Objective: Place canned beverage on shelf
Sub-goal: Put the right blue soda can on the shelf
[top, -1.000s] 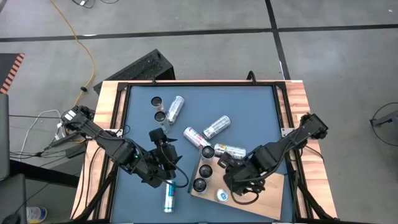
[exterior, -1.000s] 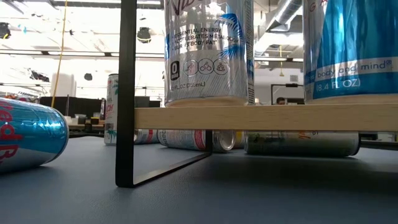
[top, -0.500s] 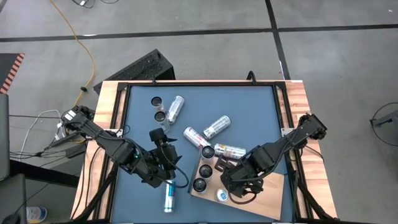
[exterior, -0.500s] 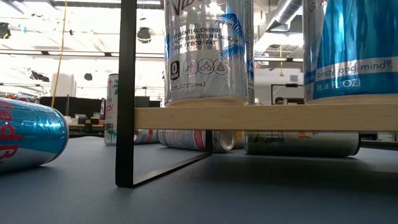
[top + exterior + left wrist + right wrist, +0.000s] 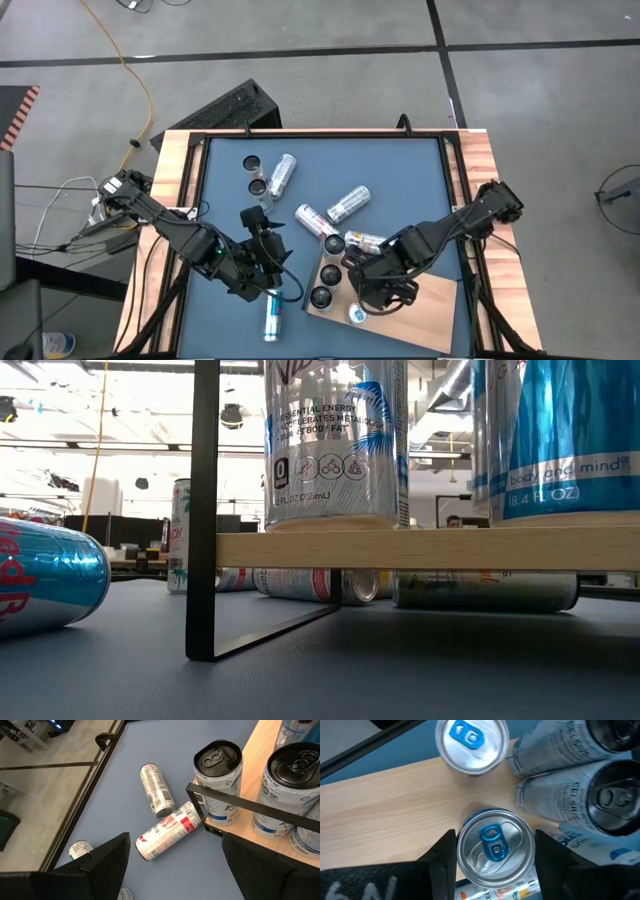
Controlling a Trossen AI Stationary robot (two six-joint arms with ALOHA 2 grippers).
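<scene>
The shelf (image 5: 425, 318) is a light wooden board on a black frame at the table's near right; its edge (image 5: 400, 548) crosses the low view. Several upright cans stand on it, among them a blue-lidded one (image 5: 357, 314) and dark-lidded ones (image 5: 329, 272). My right gripper (image 5: 382, 287) hangs over the board, shut on an upright silver can with a blue tab (image 5: 492, 845). My left gripper (image 5: 262, 222) waits open left of the shelf, above the tabletop, and its fingers (image 5: 107, 862) hold nothing. My right gripper pinches the can's side wall just under the top rim (image 5: 464, 851) between its two fingers (image 5: 442, 862), one on each side. The fingers come from above, pointing down. The can stays upright over the board (image 5: 385, 805); I cannot tell whether its base rests on it.
Loose cans lie on the blue-grey tabletop: silver ones (image 5: 283, 175) (image 5: 348, 203), a red-and-white one (image 5: 312, 220), one against the shelf's far edge (image 5: 368, 242), and a blue one (image 5: 272, 318) near the front. Two upright cans (image 5: 254, 174) stand at the far left.
My right gripper has moved a little toward the table's left over the shelf, carrying the can upright. In the low view a blue can edge has come into sight behind the near right can. My left arm has kept still.
</scene>
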